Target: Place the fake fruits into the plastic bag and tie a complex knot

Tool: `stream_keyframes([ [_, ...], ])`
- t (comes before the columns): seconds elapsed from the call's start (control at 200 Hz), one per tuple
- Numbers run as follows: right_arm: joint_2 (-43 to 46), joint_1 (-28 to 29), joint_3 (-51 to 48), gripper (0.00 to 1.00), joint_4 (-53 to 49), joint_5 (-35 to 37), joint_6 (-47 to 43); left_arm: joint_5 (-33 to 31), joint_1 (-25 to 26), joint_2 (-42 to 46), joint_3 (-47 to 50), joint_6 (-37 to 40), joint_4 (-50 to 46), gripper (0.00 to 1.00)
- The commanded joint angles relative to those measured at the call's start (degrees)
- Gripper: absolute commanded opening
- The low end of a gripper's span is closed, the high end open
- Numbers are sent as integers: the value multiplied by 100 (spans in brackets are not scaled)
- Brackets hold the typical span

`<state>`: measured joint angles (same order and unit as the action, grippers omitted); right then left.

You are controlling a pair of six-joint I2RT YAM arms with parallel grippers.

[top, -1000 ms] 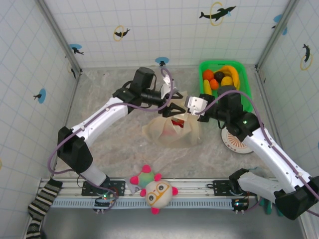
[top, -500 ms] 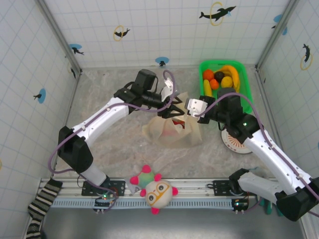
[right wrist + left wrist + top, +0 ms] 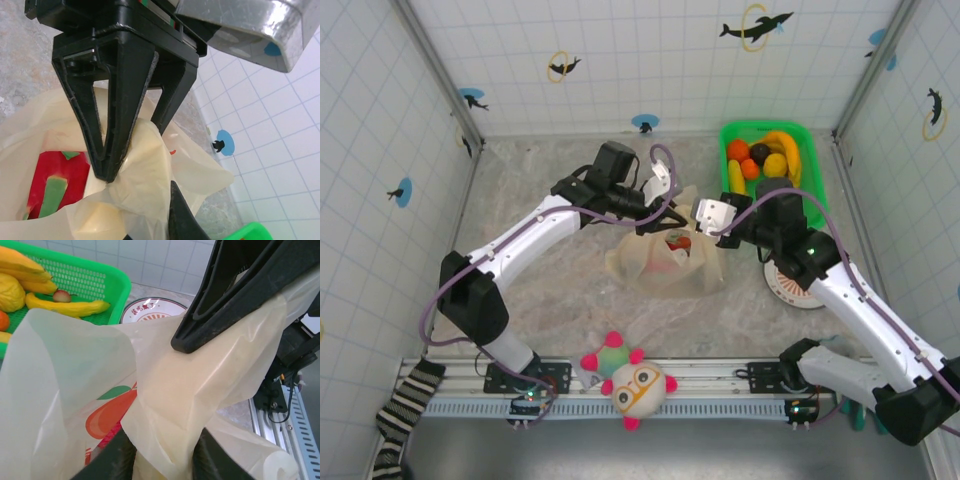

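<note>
The cream plastic bag point(image 3: 665, 265) with fruit prints lies mid-table, its top pulled up. My left gripper point(image 3: 669, 222) is closing on a bunched handle strip point(image 3: 170, 405), which runs down between its fingers point(image 3: 116, 455). Right beside it my right gripper point(image 3: 700, 214) is shut on the same bunch of film point(image 3: 142, 175). A red fruit point(image 3: 678, 243) shows through the bag's mouth. More fake fruits point(image 3: 763, 158), among them bananas point(image 3: 65, 307), sit in the green basket. I cannot make out a knot in the bunched strips.
The green basket point(image 3: 812, 170) stands at the back right. A white plate point(image 3: 798, 288) lies under my right arm. A round plush toy with glasses point(image 3: 635, 382) rests by the front rail, and a striped sock point(image 3: 405, 408) hangs at the front left.
Both grippers have shifted slightly, staying close together on the raised bag handles. The left wrist has edged down.
</note>
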<state>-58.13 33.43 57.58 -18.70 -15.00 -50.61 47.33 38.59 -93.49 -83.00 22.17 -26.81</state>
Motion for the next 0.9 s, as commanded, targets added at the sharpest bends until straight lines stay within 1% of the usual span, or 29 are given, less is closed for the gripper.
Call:
stream_keyframes([
  [0.0,161,49,-167,3,124,66,51,-58,28,45,-138,154,-150,20],
  [0.05,171,49,-186,4,122,69,82,-39,26,72,-129,167,-128,14],
  [0.085,179,49,-186,6,106,70,117,-22,28,92,-135,181,-125,8],
  [0.145,195,47,-186,10,39,57,148,-52,27,114,-120,191,-119,0],
  [0.205,214,49,-170,16,-56,96,202,-88,26,145,-115,208,-107,0],
  [0.27,247,49,-108,25,-270,189,230,-185,30,175,-87,224,-121,0],
  [0.375,390,45,1,45,-694,304,302,-303,30,234,-41,307,-123,0],
  [0.425,458,50,79,58,-953,314,345,-338,26,261,-26,340,-126,0],
  [0.47,539,46,157,68,-1187,298,366,-369,28,275,-43,357,-117,0],
  [0.52,611,41,269,82,-1470,203,401,-393,28,290,-41,382,-116,0],
  [0.61,628,41,516,99,-1822,11,491,-396,34,305,-36,460,-105,0],
  [0.786,241,23,1167,99,-1922,-272,888,-585,94,338,-14,575,-98,0],
  [0.896,-120,32,1436,100,-1949,-300,831,-591,122,333,-5,628,-103,0],
])
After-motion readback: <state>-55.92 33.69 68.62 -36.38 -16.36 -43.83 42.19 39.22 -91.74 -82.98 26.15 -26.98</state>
